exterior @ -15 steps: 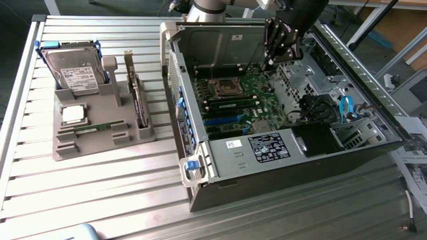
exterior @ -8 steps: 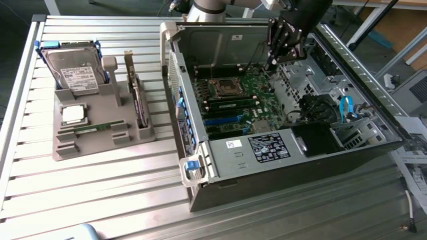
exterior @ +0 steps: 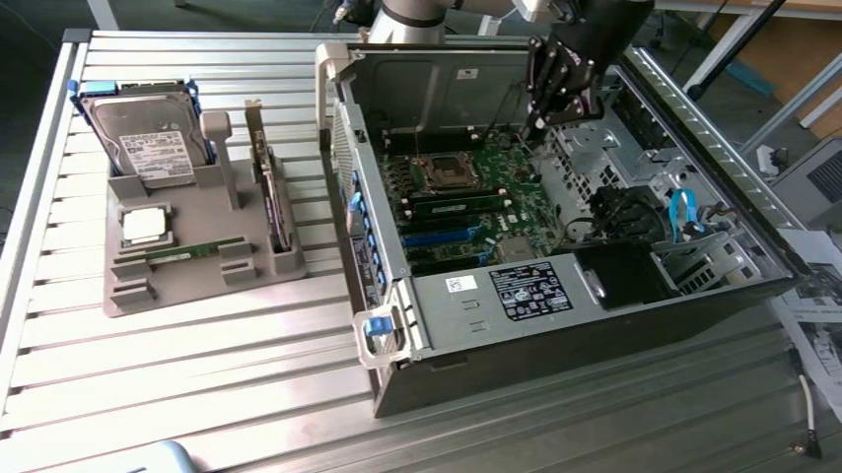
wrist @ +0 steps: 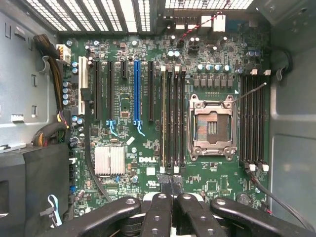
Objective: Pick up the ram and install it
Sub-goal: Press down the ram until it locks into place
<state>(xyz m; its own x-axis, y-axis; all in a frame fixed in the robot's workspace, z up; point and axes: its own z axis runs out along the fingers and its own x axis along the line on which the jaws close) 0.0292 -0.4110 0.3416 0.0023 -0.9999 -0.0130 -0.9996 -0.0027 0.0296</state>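
Lower left of the exterior frame, ram (exterior: 193,252) lies flat in the gray holder tray (exterior: 197,286) on the table (exterior: 197,394), beside processor (exterior: 145,225) and hard drive (exterior: 148,138). Farther right, open PC case (exterior: 553,325); hand (exterior: 550,116) above motherboard (wrist: 148,148), fingers pressed together, empty.

The open computer case (exterior: 579,246) leaves room above the motherboard (wrist: 148,123), walls hemming its sides.

Closed gripper (wrist: 171,190) above a green motherboard (wrist: 148,148) with empty CPU socket (wrist: 212,127), memory slots (wrist: 173,118) and a blue expansion slot (wrist: 137,91).
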